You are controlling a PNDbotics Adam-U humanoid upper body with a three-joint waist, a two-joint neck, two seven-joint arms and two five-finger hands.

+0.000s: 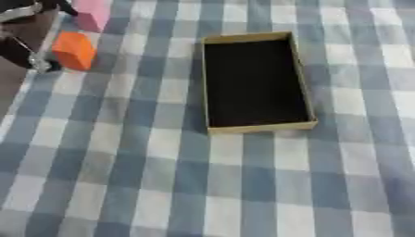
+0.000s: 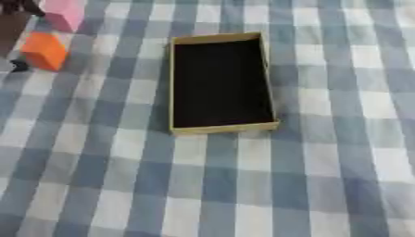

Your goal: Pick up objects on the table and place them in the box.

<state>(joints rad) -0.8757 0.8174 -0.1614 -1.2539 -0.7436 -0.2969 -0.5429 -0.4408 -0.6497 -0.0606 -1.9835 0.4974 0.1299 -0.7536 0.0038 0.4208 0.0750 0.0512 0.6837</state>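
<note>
An open shallow cardboard box (image 1: 216, 82) with a black inside lies on the checked cloth, right of centre, with nothing in it. An orange block (image 1: 74, 50) sits at the upper left, and a pink block (image 1: 91, 14) stands just behind it at the top edge. Dark and silver parts of my left hand (image 1: 19, 13) show in the top left corner, reaching down to a dark tip (image 1: 45, 67) just left of the orange block. Most of the hand is cut off by the view's edge. My right hand shows in neither view.
The blue and white checked cloth (image 1: 162, 176) covers the table across the whole front and right. Along the left edge the table ends and a brown surface (image 1: 9, 88) shows beyond it.
</note>
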